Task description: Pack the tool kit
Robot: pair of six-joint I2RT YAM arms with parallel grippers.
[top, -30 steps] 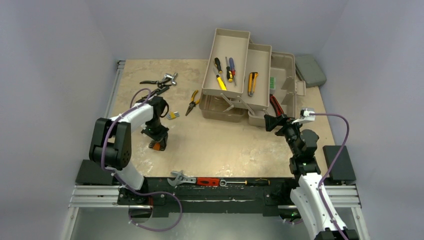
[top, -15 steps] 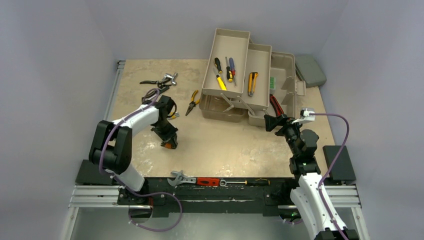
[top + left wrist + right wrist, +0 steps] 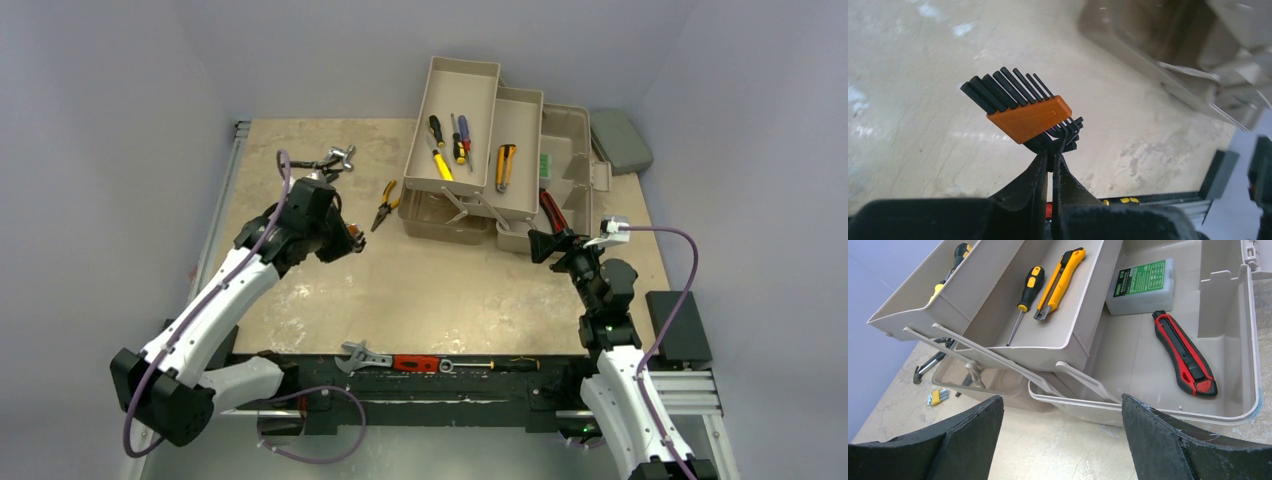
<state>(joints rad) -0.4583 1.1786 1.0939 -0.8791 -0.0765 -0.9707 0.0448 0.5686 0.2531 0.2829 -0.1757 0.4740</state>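
The tool kit's beige toolbox [image 3: 572, 135] stands open at the back, its fold-out trays [image 3: 478, 75] spread to the left. The trays hold screwdrivers [image 3: 437, 130] and a yellow utility knife [image 3: 505, 165]. A red utility knife [image 3: 1184, 352] and a green-labelled box [image 3: 1143, 285] lie in the bottom. My left gripper [image 3: 1053, 160] is shut on a black hex key set in an orange holder [image 3: 1028, 115], held above the table left of the toolbox. My right gripper [image 3: 1060, 397] hangs open before the toolbox's front rim [image 3: 1148, 412], with nothing between its fingers.
Yellow-handled pliers [image 3: 385, 205] and dark hand tools [image 3: 320, 160] lie on the table left of the trays. A small yellow hex key set [image 3: 938, 396] lies near them. A grey case [image 3: 620, 140] sits at the back right. A wrench [image 3: 363, 355] and other tools line the front rail.
My left arm has risen from the table and swung back and to the right, carrying the orange hex key set, its jaws closing fully on it. The right arm has not moved.
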